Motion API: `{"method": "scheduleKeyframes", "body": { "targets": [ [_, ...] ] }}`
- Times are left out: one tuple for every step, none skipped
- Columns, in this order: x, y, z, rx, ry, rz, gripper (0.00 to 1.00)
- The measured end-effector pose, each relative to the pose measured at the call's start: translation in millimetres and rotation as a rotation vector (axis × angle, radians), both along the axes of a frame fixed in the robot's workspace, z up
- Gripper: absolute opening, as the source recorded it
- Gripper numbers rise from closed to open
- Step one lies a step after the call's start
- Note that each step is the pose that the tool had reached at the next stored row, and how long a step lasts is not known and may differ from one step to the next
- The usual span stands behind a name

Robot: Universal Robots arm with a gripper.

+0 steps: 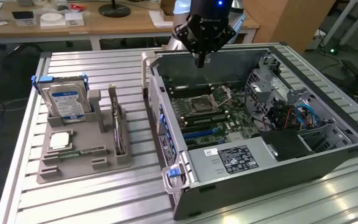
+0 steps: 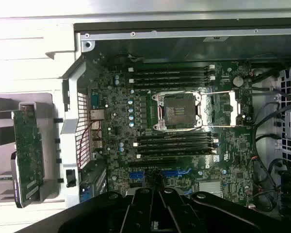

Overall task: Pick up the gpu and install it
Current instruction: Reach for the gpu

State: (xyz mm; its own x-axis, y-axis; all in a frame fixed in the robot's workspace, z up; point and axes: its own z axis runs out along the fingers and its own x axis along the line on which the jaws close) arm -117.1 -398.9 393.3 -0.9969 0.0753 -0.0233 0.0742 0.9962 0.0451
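claw (image 1: 200,63): fingers pressed together, empty, above open computer case (image 1: 278,177) | gpu (image 1: 118,133): on edge in grey tray (image 1: 104,163), outside case, well apart from claw, toward exterior view's left | long axis: parallel to case side wall | arms: 1

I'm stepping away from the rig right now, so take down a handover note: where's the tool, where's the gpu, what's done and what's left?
Tool: shut, holding nothing, above the open grey computer case, over its green motherboard.
Thin flat dark gpu card: upright on edge in the grey holder tray, beside the case on the exterior view's left.
Done: nothing that shows; card not picked up.
Left: pick it up and install it.
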Motion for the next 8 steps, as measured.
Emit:
{"method": "scheduleKeyframes", "body": {
  "targets": [
    [0.0, 0.0, 0.0, 0.0000, 0.0001, 0.000, 0.11],
    [0.0, 0.0, 0.0, 0.0000, 0.0001, 0.000, 0.11],
    [0.0, 0.0, 0.0, 0.0000, 0.0000, 0.000, 0.11],
    [-0.1, 0.0, 0.0, 0.0000, 0.0000, 0.000, 0.11],
    [-0.4, 0.0, 0.0, 0.0000, 0.0000, 0.000, 0.11],
    [-1.3, 0.0, -0.1, 0.0001, -0.0001, 0.000, 0.11],
    [-2.8, 0.0, 0.0, 0.0000, 0.0000, 0.000, 0.11],
    [-4.5, 0.0, -0.1, 0.0001, -0.0001, 0.000, 0.11]
  ]
}}
